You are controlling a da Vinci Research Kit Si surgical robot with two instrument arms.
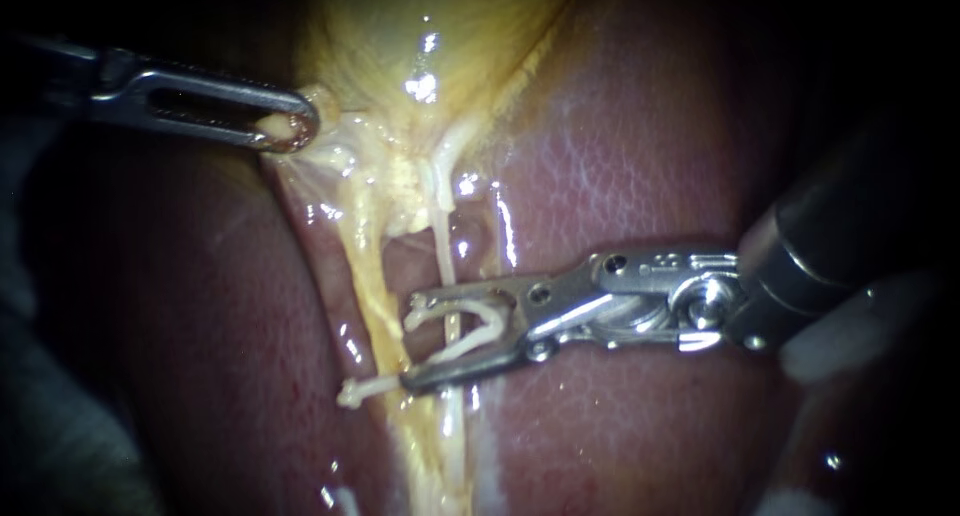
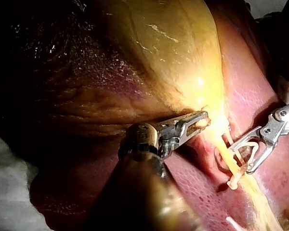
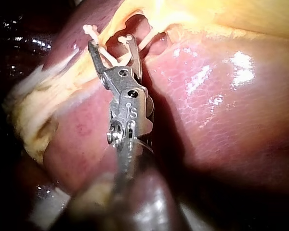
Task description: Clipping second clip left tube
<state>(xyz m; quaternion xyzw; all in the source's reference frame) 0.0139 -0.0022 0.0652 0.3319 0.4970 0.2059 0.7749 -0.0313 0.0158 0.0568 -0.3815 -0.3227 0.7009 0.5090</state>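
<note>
Between right instrument [image 1: 410, 341] jaws: white clip [image 1: 497, 326], open U, in front of thin pale tube [image 1: 446, 261]. Jaws apart, gripping clip legs. Yellow stringy band [image 1: 372, 296] just beside. Left instrument [image 1: 298, 128] clamped on gallbladder [image 1: 400, 36] lower edge. Liver [image 1: 620, 176] wet, glossy, maroon, finely mottled. Surroundings dark.

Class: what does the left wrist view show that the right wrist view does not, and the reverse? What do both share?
Left wrist only: the left instrument, its end effector shut on the narrow end of the gallbladder. Right wrist only: the shaft of the right instrument. Both: that instrument holding a white clip in front of a tube, over the liver.
</note>
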